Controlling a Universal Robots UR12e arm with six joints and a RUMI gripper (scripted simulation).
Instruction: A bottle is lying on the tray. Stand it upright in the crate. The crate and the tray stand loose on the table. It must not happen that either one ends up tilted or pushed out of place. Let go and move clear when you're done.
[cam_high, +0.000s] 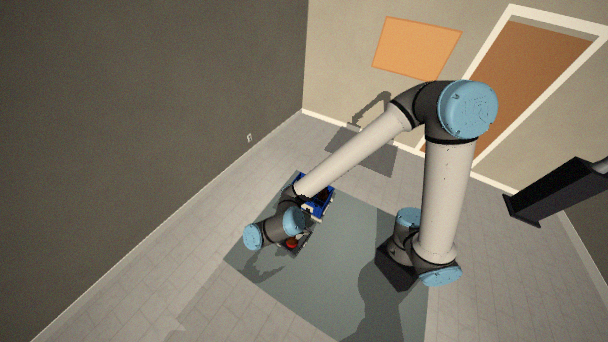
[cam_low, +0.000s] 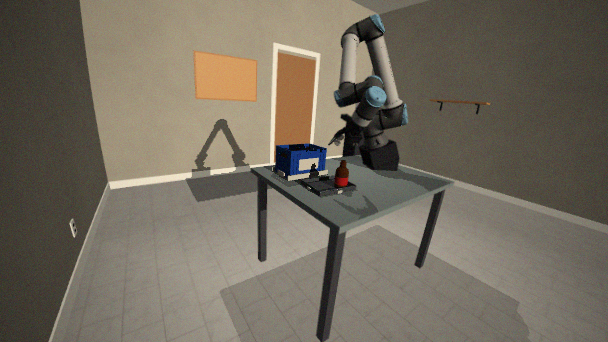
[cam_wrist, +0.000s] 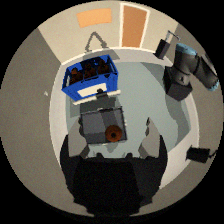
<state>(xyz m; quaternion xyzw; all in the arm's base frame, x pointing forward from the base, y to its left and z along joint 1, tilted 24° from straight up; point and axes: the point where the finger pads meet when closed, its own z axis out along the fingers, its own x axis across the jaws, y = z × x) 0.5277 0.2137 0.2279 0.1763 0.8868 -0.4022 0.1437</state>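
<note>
A brown bottle with a red label (cam_high: 291, 243) (cam_low: 342, 175) (cam_wrist: 113, 133) stands upright on the dark tray (cam_low: 320, 189) (cam_wrist: 95, 126), near one corner; in the wrist view it is seen from above, neck towards the camera. The blue crate (cam_high: 316, 212) (cam_low: 286, 162) (cam_wrist: 111, 82) stands beside the tray and has brown bottles in it. My gripper (cam_wrist: 114, 118) is open and empty. Its two fingers show either side of the bottle in the wrist view, but the exterior view shows the gripper above the table and clear of the bottle. The arm hides part of the crate and tray in the top view.
The grey-green table (cam_high: 340, 260) (cam_low: 400, 192) carries the crate, the tray and the robot's dark base (cam_high: 395, 265) (cam_low: 381, 156) (cam_wrist: 177, 86). The crate's walls rise well above the tray, and the tray lies close to the crate's labelled side.
</note>
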